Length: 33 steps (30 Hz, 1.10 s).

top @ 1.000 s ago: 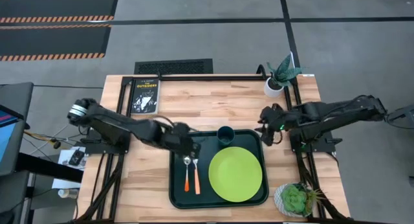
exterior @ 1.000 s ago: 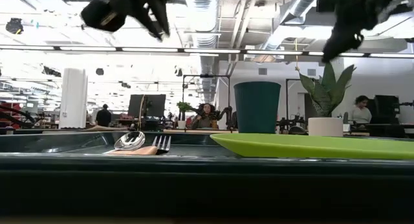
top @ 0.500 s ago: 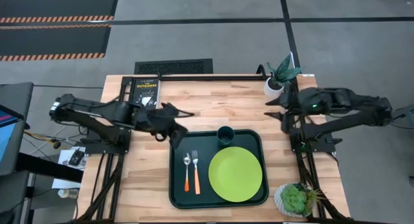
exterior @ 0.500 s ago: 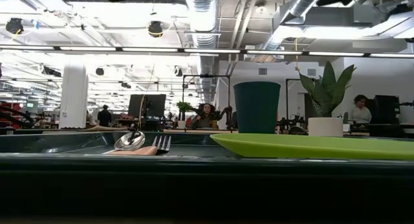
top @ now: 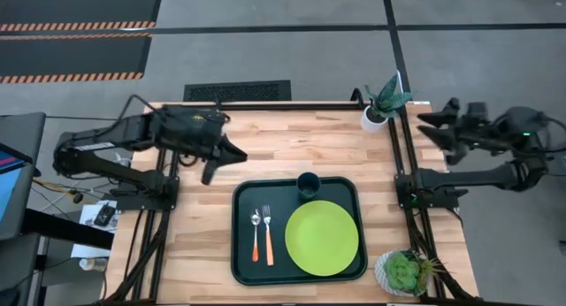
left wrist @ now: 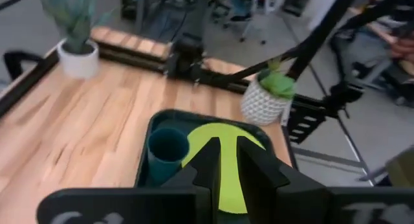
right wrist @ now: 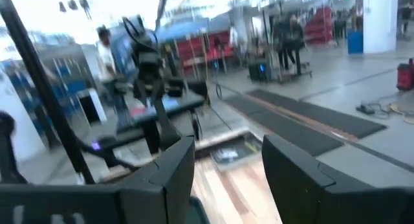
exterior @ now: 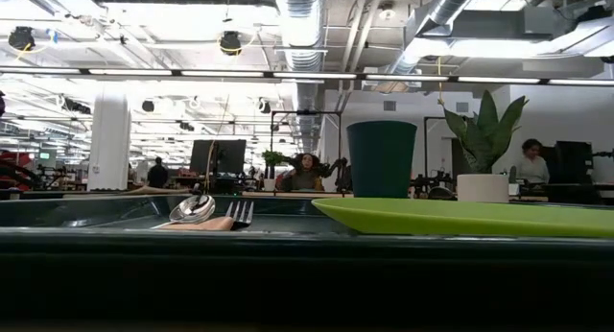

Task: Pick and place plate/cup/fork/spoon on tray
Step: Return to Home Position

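The dark green tray (top: 244, 262) lies at the table's near middle. On it rest the lime-green plate (top: 322, 238), the teal cup (top: 308, 184) standing upright at the far rim, the spoon (top: 255, 235) and the fork (top: 267, 237) side by side at the left. The low view shows the cup (exterior: 381, 159), the plate (exterior: 470, 217), the spoon (exterior: 192, 209) and the fork (exterior: 240, 213). My left gripper (top: 232, 156) hovers over bare wood, far left of the tray, its fingers nearly together and empty. My right gripper (top: 432, 122) is open and empty, raised past the table's right edge.
A white pot with a tall plant (top: 376, 116) stands at the far right corner. A white pot with a succulent (top: 402, 272) stands at the near right corner. People sit in the room behind the table. Bare wood shows to the left and far side of the tray.
My left gripper has risen from above the spoon and fork and drawn back toward the table's far left. My right gripper has risen and drawn back from the tray's far right corner past the table's right edge. Both have left the low view. The tray's things have stayed still.
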Each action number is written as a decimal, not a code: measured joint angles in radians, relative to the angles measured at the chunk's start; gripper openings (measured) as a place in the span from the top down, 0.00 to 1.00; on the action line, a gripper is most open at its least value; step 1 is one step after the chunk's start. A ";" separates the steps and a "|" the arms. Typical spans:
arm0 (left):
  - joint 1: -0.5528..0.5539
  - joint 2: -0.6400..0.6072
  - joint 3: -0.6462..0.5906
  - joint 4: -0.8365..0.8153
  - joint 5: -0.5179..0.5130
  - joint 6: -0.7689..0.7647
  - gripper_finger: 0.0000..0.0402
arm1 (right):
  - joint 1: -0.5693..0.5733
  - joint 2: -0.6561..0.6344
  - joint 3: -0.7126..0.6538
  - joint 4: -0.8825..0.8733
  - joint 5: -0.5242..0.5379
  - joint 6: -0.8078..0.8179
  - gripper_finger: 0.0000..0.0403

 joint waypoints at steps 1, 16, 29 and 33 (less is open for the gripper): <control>0.019 -0.011 0.000 0.006 0.026 0.020 0.91 | 0.000 -0.019 -0.001 -0.002 0.000 0.006 0.49; 0.157 -0.444 -0.596 0.474 0.191 -0.153 0.91 | 0.002 -0.284 -0.408 0.222 0.026 0.101 0.49; 0.158 -0.780 -1.135 0.888 0.187 -0.417 0.91 | 0.011 -0.287 -0.638 0.329 -0.072 0.141 0.49; 0.158 -0.853 -1.222 0.929 0.187 -0.465 0.91 | 0.011 -0.287 -0.757 0.425 -0.161 0.102 0.49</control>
